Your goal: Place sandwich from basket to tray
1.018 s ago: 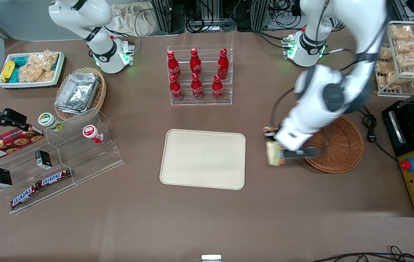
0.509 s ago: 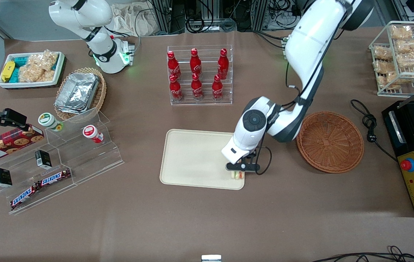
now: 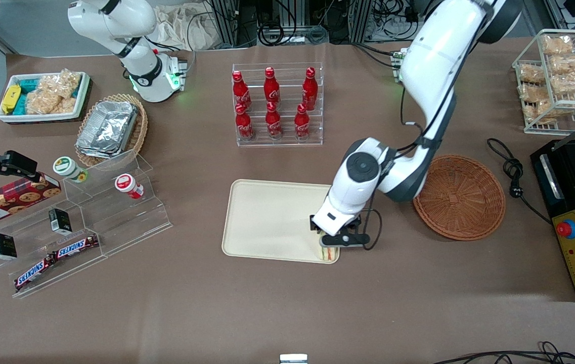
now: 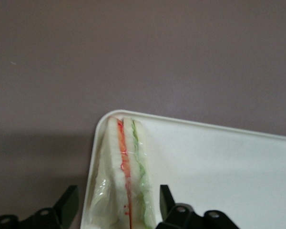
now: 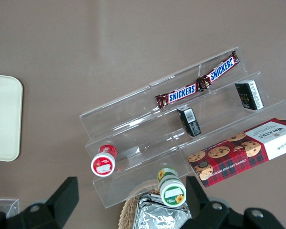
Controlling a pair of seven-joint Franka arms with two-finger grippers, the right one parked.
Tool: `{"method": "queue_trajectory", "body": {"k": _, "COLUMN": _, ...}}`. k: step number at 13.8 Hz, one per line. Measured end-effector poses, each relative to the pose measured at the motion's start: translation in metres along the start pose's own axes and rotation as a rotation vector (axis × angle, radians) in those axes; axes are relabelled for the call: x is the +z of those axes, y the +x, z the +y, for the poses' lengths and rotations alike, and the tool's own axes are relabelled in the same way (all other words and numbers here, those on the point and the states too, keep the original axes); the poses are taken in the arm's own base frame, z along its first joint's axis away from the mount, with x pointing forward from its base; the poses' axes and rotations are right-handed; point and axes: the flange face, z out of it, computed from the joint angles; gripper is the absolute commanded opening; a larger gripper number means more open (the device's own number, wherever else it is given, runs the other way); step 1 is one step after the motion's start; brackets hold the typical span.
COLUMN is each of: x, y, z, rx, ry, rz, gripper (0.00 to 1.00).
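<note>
1. Your tool (image 3: 328, 246) hangs over the tray (image 3: 267, 217) at its corner nearest the front camera and nearest the basket (image 3: 464, 199), roughly five o'clock from the tray's middle in the front view.
2. The sandwich (image 4: 125, 174) stands on edge in that corner, its orange and green filling lines facing up in the wrist view. The fingers (image 4: 66, 205) stand apart on either side with a visible gap, so the tool looks released, not gripping.
3. The sandwich sits hard against the tray's rim, so the margin is slim. Lift straight up, with no sideways drift, or a finger could clip the bread and tip it over the rim onto the table (image 3: 287, 313).
4. Keep the fingers spread until they clear the top of the wedge.
5. The basket lies at about three o'clock from the tray and looks empty, so the placing seems nearly done; only the retreat is left.
</note>
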Motion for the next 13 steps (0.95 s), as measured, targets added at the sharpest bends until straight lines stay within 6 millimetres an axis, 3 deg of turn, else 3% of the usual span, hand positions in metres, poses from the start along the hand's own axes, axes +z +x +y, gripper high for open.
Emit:
{"method": "queue_trajectory", "body": {"k": 3, "x": -0.107, "y": 0.045, "z": -0.053, "rx": -0.095, "ry": 0.021, "rz": -0.021, "gripper": 0.99}}
{"method": "queue_trajectory", "body": {"k": 6, "x": -0.204, "y": 0.067, "z": -0.127, "rx": -0.056, "ry": 0.003, "rz": -0.13, "gripper": 0.99}}
{"method": "queue_trajectory", "body": {"k": 10, "x": -0.308, "y": 0.069, "z": -0.235, "rx": -0.022, "ry": 0.048, "rz": -0.2, "gripper": 0.99}}
{"method": "queue_trajectory", "body": {"k": 11, "x": -0.329, "y": 0.063, "z": -0.252, "rx": -0.011, "ry": 0.066, "rz": -0.209, "gripper": 0.99}}
{"method": "queue_trajectory", "body": {"k": 13, "x": -0.354, "y": 0.053, "z": -0.263, "rx": 0.003, "ry": 0.13, "rz": -0.209, "gripper": 0.99}}
